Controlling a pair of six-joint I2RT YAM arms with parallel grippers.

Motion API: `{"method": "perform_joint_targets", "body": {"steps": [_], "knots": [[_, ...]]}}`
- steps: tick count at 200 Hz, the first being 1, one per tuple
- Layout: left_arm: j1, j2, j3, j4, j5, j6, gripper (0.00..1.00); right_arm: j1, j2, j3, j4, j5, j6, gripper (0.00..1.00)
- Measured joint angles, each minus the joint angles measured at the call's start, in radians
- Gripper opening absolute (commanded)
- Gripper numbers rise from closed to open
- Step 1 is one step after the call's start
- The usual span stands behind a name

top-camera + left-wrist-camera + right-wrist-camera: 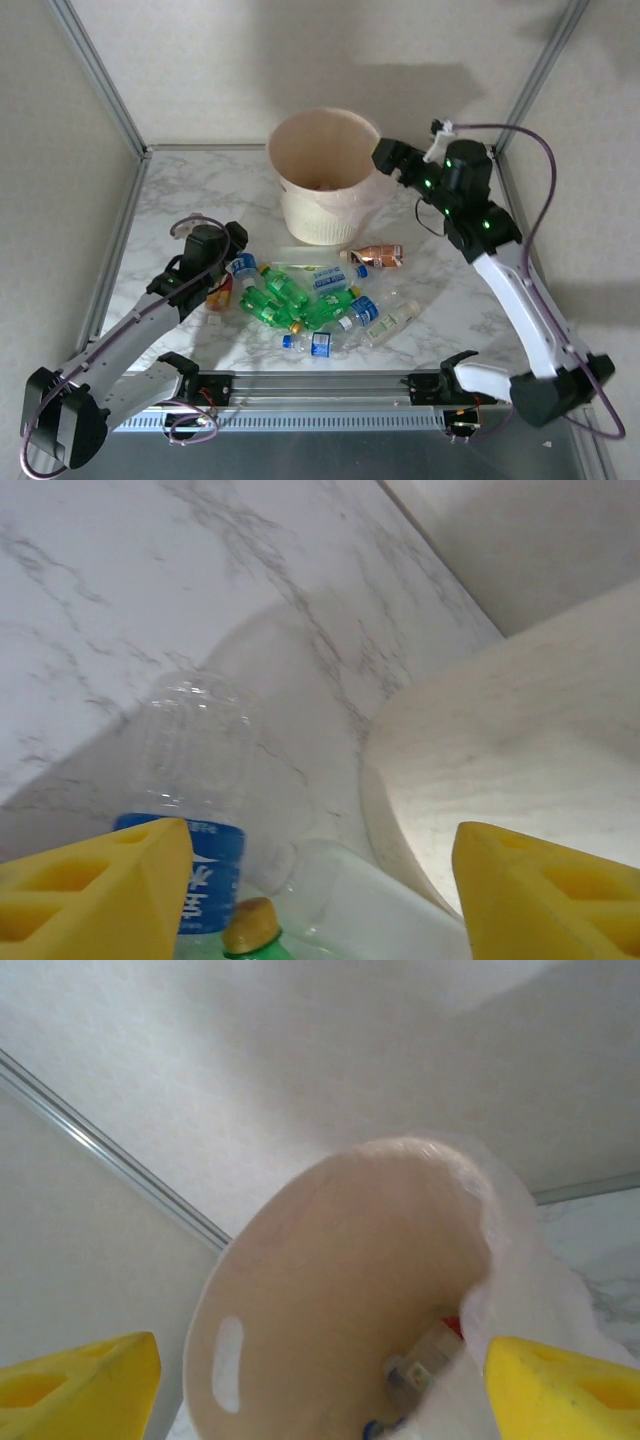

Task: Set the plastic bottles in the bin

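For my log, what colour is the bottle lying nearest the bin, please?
The bottle is clear and colourless, seen best in the left wrist view.

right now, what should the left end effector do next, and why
Probably centre the left end effector over the clear blue-label bottle and lower onto it: its fingers are open and empty, and that bottle lies on the table right below, partly under one finger. The right end effector hangs open at the bin rim, holding nothing.

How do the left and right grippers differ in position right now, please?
The left gripper sits low by the bottle pile; the right gripper is up at the bin rim. The left faces a blue-labelled bottle; the right looks into the bin. Both have open, empty fingers.
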Motion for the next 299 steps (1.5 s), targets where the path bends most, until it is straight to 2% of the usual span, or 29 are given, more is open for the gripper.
{"method": "perform_joint_targets", "body": {"steps": [46,97,149,198,299], "knots": [[0.031,0.054,0.003,-0.056,-0.043,0.019,0.78,0.0,-0.221,-0.309,-0.055,0.048,0.024,0.85],[0.037,0.09,0.018,-0.098,-0.076,0.049,0.81,0.0,-0.308,-0.528,-0.114,0.088,0.065,0.85],[0.039,0.206,0.058,-0.069,-0.076,0.079,0.86,-0.004,-0.299,-0.582,-0.114,0.141,0.106,0.88],[0.041,0.358,0.129,-0.003,-0.071,0.098,0.83,-0.009,-0.275,-0.641,-0.163,0.209,0.158,0.89],[0.042,0.566,0.193,0.038,-0.064,0.101,0.77,-0.013,-0.27,-0.655,-0.192,0.234,0.193,0.89]]}}
